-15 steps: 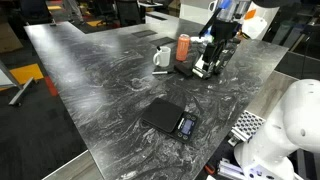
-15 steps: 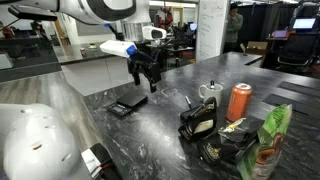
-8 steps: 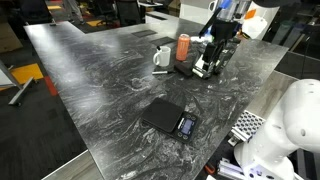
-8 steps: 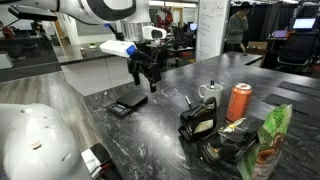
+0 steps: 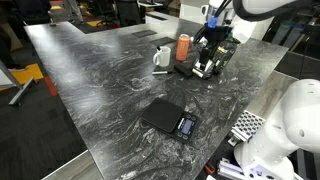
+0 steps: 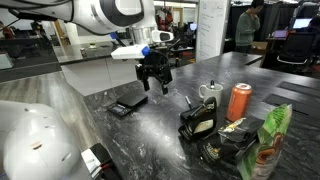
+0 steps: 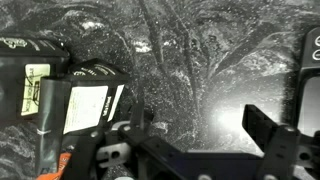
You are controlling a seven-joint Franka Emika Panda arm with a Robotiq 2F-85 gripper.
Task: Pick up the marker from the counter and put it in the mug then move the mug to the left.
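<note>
The white mug (image 5: 161, 57) stands on the dark veined counter (image 5: 100, 80) next to a red-orange can; it also shows in an exterior view (image 6: 208, 92). A slim short stick, the marker (image 6: 188, 101) (image 5: 158, 72), lies on the counter beside the mug; it shows as a pale sliver in front of the mug. My gripper (image 6: 155, 82) hangs open and empty above the counter, apart from the mug, and shows over the black bags (image 5: 212, 52). In the wrist view the gripper (image 7: 200, 130) has its fingers wide apart over bare counter. Mug and marker are out of the wrist view.
A red-orange can (image 6: 239, 101) stands by the mug. Black snack bags (image 6: 203, 122) and a green packet (image 6: 268, 140) lie near it; the bags also show in the wrist view (image 7: 70, 95). A flat black scale (image 5: 168, 118) lies toward the counter's edge.
The gripper has hardly moved. It stays open. Mug, marker and can have not moved.
</note>
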